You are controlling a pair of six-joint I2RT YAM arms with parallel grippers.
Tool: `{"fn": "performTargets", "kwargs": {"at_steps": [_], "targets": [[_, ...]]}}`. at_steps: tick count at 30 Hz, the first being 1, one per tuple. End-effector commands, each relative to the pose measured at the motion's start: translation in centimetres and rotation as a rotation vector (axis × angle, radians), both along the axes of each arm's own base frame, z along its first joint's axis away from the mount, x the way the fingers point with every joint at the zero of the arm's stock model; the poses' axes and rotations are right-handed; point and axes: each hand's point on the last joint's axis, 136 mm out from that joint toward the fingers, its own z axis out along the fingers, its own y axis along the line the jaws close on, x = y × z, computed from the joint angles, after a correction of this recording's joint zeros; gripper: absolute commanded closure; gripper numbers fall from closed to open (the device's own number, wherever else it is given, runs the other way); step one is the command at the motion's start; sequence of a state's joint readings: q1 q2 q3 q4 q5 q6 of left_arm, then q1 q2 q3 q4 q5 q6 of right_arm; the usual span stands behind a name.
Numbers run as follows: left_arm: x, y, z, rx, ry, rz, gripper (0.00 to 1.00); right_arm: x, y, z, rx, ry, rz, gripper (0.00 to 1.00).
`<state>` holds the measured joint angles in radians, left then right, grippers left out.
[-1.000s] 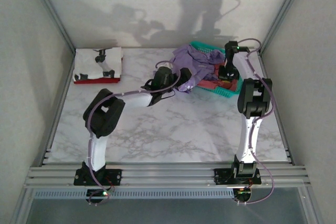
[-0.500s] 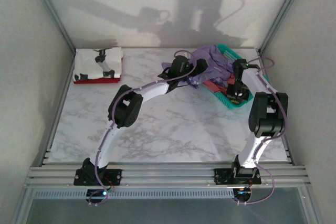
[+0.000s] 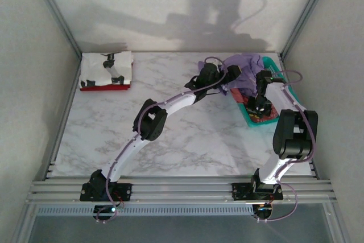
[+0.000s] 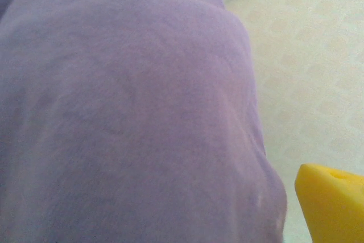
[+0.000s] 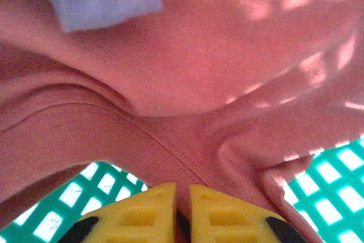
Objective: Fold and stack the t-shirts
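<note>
From above, left gripper (image 3: 228, 80), jaws spread, is reaching farther into the lavender t-shirts (image 3: 245, 71) on the teal basket (image 3: 250, 119), itself sliding right; left wrist, lavender cloth (image 4: 125, 112) is crowding in; right wrist, right gripper (image 5: 182, 197) is sitting near-closed at the coral-red t-shirt (image 5: 187, 72) hem, pinch unclear; folding is still waiting.

A white shirt (image 3: 107, 68) with black print lies folded flat in the table's far left corner. It sits on a folded red shirt (image 3: 102, 87), whose near edge shows beneath it. Well apart, at the far right, lavender shirts (image 3: 245, 71) form a crumpled, unfolded heap that spills over the far end of the basket (image 5: 102, 189). Close up, their cloth (image 4: 125, 112) is soft, plain and bulging. A coral shirt (image 5: 187, 72) lies rumpled inside the basket on the mesh, with a stitched seam curving across its folds and a pale lavender patch at its top.
</note>
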<state>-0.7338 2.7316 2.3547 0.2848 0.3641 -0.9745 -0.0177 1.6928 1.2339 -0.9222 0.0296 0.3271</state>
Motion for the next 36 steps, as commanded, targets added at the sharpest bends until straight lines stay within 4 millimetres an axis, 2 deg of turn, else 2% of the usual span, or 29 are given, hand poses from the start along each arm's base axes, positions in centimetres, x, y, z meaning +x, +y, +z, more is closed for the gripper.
{"fn": "performTargets", "kwargs": {"at_steps": [1, 4, 15, 18, 21, 23, 24, 25, 29, 33, 36], "targets": [[-3.2, -3.6, 3.2, -0.179, -0.046, -0.131, 0.0, 0.2, 0.9, 1.2, 0.105, -0.075, -0.026, 0.8], [-3.8, -4.0, 4.2, -0.259, -0.068, -0.149, 0.0, 0.4, 0.8, 1.7, 0.145, -0.108, -0.039, 0.76], [-3.6, -4.0, 5.0, -0.397, -0.079, -0.154, 0.0, 1.3, 0.8, 2.8, 0.202, -0.171, -0.035, 0.62], [-3.3, -3.8, 5.4, -0.386, -0.086, -0.148, 0.0, 2.5, 1.6, 1.4, 0.257, -0.169, -0.034, 0.57], [-2.3, -3.2, 4.7, -0.264, -0.051, -0.13, 0.0, 4.1, 2.2, -0.9, 0.315, -0.155, -0.058, 0.57], [-1.8, -1.9, 3.8, -0.122, -0.053, -0.11, 0.0, 5.1, 1.6, -1.6, 0.294, -0.166, -0.094, 0.56], [-1.7, -1.1, 4.7, -0.086, -0.075, -0.095, 0.0, 5.7, 1.4, -1.6, 0.289, -0.176, -0.104, 0.56], [-1.7, 0.1, 4.8, -0.052, -0.09, -0.076, 0.01, 6.3, 1.2, -1.7, 0.283, -0.183, -0.12, 0.56], [-1.3, 3.8, 5.6, -0.063, -0.1, -0.024, 0.0, 8.1, 0.4, -2.0, 0.258, -0.186, -0.175, 0.55], [-1.8, 5.6, 6.1, -0.03, -0.119, -0.015, 0.0, 9.8, -0.3, -0.9, 0.236, -0.22, -0.152, 0.54], [-2.5, 6.5, 7.5, -0.012, -0.178, -0.008, 0.0, 11.0, 0.2, -0.5, 0.256, -0.223, -0.086, 0.52]]}}
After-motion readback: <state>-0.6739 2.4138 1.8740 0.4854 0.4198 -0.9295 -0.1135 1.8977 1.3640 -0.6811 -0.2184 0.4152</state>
